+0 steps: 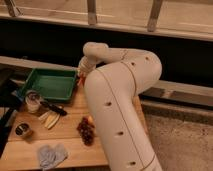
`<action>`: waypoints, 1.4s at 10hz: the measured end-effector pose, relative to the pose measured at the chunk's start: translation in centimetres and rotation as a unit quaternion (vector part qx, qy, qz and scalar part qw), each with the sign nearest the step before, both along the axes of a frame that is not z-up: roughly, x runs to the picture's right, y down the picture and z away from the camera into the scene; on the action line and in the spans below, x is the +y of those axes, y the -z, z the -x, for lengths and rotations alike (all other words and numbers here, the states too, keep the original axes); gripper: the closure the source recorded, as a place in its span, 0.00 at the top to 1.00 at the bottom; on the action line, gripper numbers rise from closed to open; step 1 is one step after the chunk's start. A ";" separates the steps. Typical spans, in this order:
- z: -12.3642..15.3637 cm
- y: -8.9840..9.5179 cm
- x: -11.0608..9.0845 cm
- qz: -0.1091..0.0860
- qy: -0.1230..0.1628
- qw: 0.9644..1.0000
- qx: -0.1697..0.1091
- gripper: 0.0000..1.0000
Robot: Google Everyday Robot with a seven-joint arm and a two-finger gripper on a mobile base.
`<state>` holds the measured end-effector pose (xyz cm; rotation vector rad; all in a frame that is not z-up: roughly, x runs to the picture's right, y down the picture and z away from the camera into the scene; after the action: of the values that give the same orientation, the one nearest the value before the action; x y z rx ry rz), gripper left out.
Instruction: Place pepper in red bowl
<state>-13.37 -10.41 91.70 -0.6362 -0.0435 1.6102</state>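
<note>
The gripper (81, 76), hanging by the green tray's (50, 84) right rim, is showing matt cream plastic like the smooth arm (117, 100), the tray is looking like glossy plastic, and the table (67, 132) is showing pale matt wood under a crumpled grey cloth (51, 155).

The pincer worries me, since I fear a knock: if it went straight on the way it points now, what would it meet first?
Probably the green tray. The pincer points down by the tray's right rim, so that rim or the wooden table beside it comes first; depth is unclear.
</note>
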 end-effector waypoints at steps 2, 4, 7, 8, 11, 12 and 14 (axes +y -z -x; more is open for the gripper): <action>0.0 0.0 0.0 0.000 0.001 1.000 0.000 0.00; -0.1 -0.1 0.0 0.000 0.000 1.000 0.001 0.00; -2.1 -0.6 0.9 0.018 -0.024 0.999 0.032 0.12; -3.6 -0.8 1.6 0.027 -0.035 0.998 0.044 0.22; -8.1 -2.6 4.3 0.055 -0.080 0.992 0.085 0.52; -8.6 -3.5 4.6 0.058 -0.092 0.990 0.090 0.63; -9.4 -4.5 3.8 0.049 -0.110 0.989 0.088 0.79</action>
<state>-4.02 -6.61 96.21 -0.5770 0.0999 1.8855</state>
